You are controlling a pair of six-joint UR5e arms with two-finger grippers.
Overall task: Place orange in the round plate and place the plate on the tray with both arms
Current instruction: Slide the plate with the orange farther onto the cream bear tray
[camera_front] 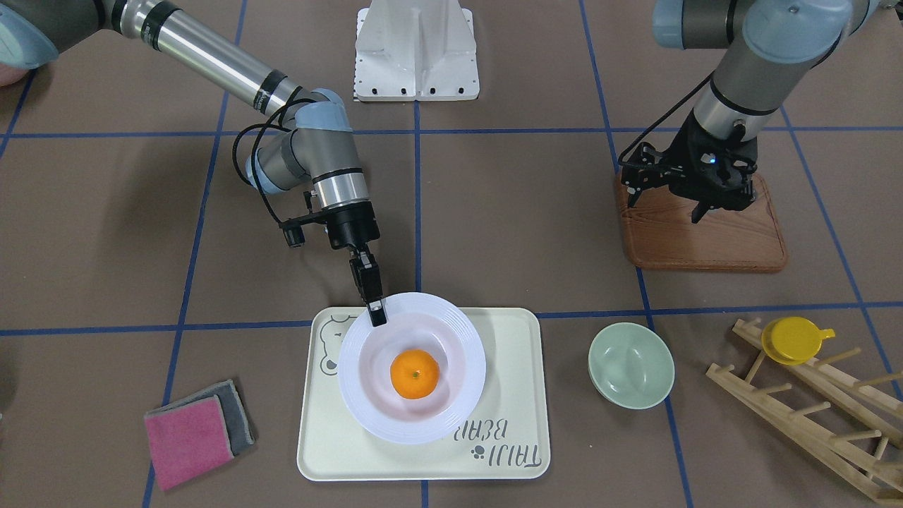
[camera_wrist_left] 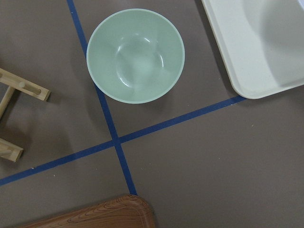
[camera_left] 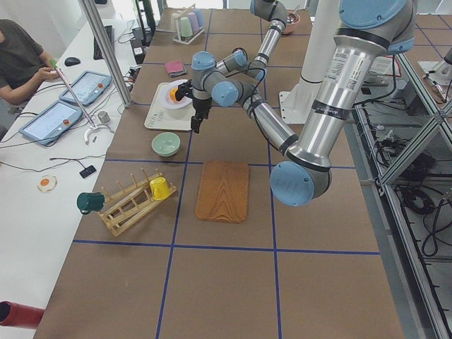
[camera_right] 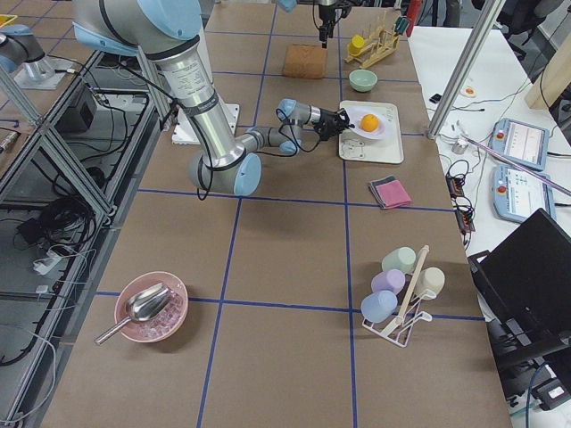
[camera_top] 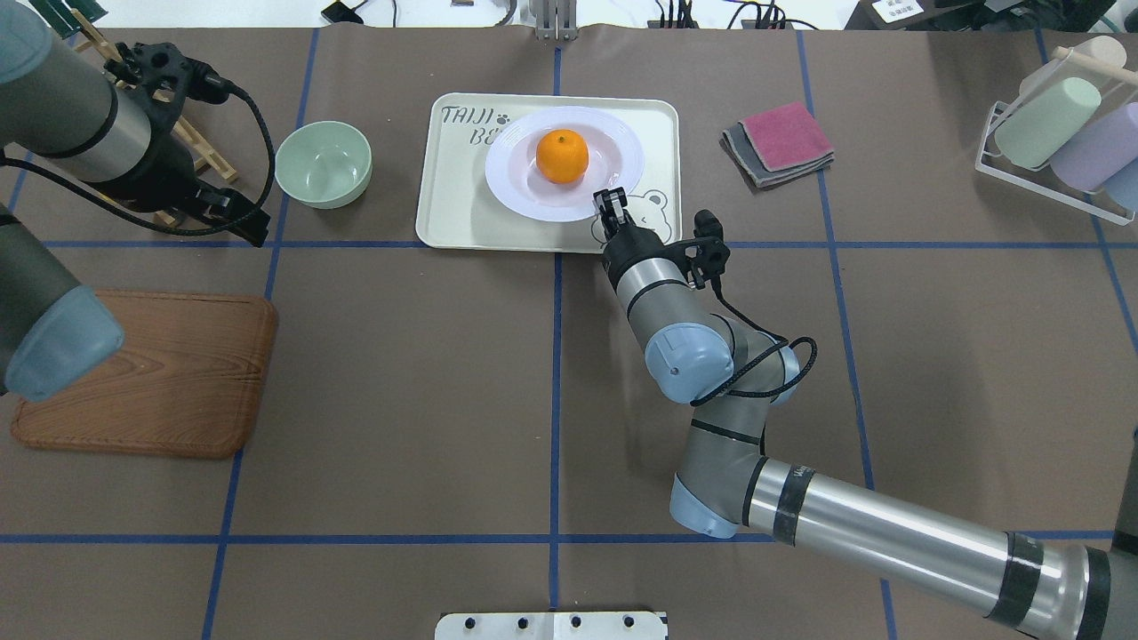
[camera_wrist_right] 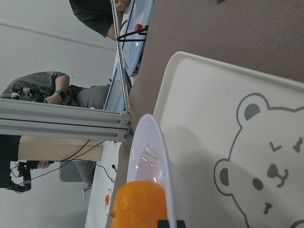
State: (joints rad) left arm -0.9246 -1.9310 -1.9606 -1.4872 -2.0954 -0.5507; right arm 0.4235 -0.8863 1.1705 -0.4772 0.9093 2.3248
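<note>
A robotics lab.
Two robot arms (camera_top: 702,356) stand at a brown worktop (camera_top: 400,373) gridded with blue tape (camera_top: 555,400), beside aluminium posts (camera_left: 106,55); a person (camera_left: 18,53) sits at a side desk (camera_left: 28,185) with control tablets (camera_left: 54,121).

Brown blue-taped table (camera_top: 400,400), white desk (camera_left: 28,247)

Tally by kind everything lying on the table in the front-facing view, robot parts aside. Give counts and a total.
Fruit: 1, the orange
Plates: 1, the round plate
Trays: 1, the tray
Bowls: 1, the green bowl
Boards: 1, the wooden board
Cups: 1, the yellow cup
Racks: 1, the wooden rack
Cloth piles: 1, the cloth pile
Total: 8
</note>
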